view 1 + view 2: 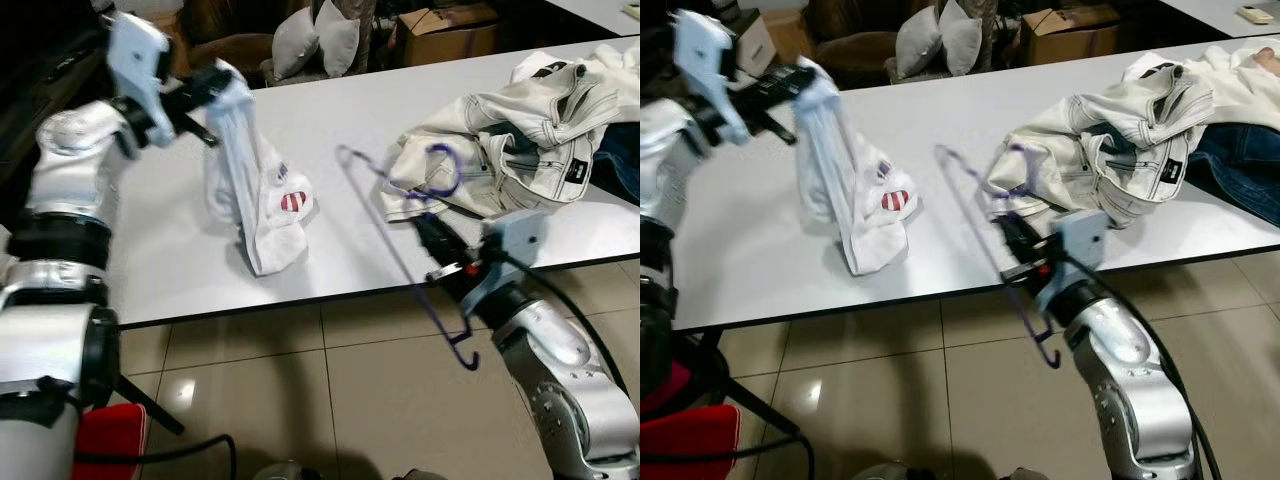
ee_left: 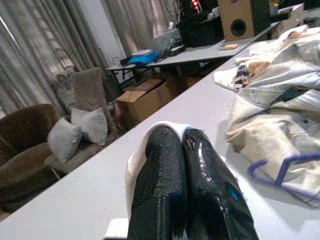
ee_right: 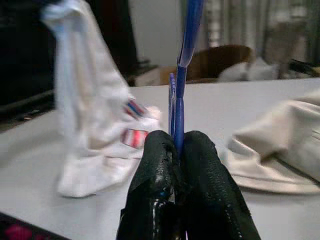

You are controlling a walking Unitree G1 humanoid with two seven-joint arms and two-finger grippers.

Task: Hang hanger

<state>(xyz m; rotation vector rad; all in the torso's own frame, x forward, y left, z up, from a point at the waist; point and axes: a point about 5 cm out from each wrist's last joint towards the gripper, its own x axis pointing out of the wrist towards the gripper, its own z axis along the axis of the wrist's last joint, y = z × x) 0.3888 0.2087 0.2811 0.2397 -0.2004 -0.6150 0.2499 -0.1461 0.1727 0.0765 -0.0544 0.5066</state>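
A thin purple wire hanger (image 1: 400, 255) stands tilted over the table's front edge, its lower end hanging below the table. My right gripper (image 1: 440, 252) is shut on its wire, seen up close as the hanger (image 3: 179, 100) rising between the black fingers (image 3: 157, 200). My left gripper (image 1: 200, 95) is raised at the left and shut on a white garment (image 1: 255, 190) with a red striped patch; the cloth hangs down to the white table (image 1: 330, 120). In the left wrist view the white garment (image 2: 136, 160) peeks from around the closed fingers (image 2: 167, 190).
A pile of cream jackets (image 1: 530, 110) and dark jeans (image 1: 620, 160) covers the table's right side. Cushions (image 1: 315, 40) and a cardboard box (image 1: 445, 30) lie beyond the far edge. A red object (image 1: 110, 430) sits on the tiled floor at the lower left.
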